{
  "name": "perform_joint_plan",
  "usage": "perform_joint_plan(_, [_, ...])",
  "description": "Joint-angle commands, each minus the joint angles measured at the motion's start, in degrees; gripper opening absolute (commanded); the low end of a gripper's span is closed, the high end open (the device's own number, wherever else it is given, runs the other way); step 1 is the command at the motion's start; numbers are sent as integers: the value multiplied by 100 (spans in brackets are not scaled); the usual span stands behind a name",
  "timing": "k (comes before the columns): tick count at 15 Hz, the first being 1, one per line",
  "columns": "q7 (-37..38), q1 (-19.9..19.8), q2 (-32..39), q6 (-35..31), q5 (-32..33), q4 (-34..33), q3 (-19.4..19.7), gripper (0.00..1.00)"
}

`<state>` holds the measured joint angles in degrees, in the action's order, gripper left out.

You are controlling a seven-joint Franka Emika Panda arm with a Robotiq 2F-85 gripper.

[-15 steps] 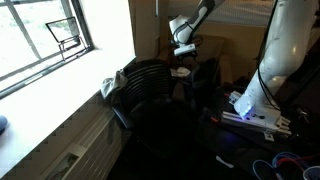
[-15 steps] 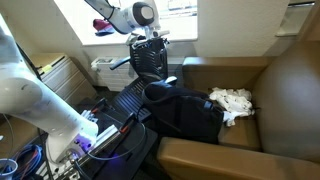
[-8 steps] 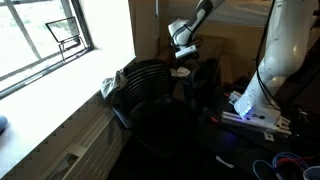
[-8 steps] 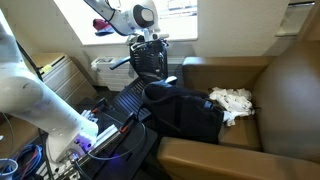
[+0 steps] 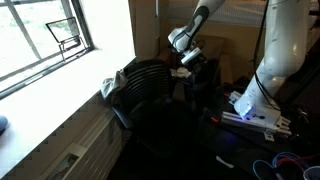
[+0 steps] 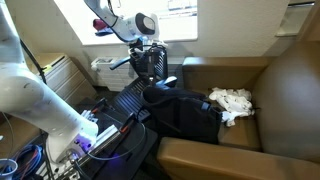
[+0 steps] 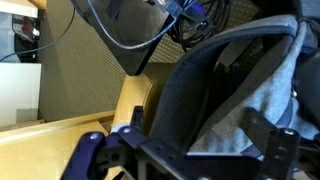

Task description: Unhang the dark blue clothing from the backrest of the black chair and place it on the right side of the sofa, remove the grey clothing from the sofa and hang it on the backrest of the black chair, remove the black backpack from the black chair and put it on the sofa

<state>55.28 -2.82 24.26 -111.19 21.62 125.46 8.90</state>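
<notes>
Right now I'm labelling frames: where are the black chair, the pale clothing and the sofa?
black chair (image 5: 150, 82): exterior view, curved backrest.
pale clothing (image 6: 232, 103): exterior view, middle of the heap.
sofa (image 6: 290, 70): exterior view, bare backrest cushion.

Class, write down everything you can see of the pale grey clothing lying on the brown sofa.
The grey clothing is a pale, whitish-grey fabric, crumpled into a loose heap rather than folded or hung. It lies on the seat of the brown sofa, close to the backrest. On one side its edge meets a large dark bundle lying on the same seat. The gripper is well away and does not touch it.
</notes>
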Motion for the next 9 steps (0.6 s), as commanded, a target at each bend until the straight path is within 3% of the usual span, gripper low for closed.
perform_joint_plan(1, [-31, 93, 35, 21, -37, -22, 84, 100])
perform_joint_plan(9, [1868, 328, -11, -607, -162, 171, 121, 100])
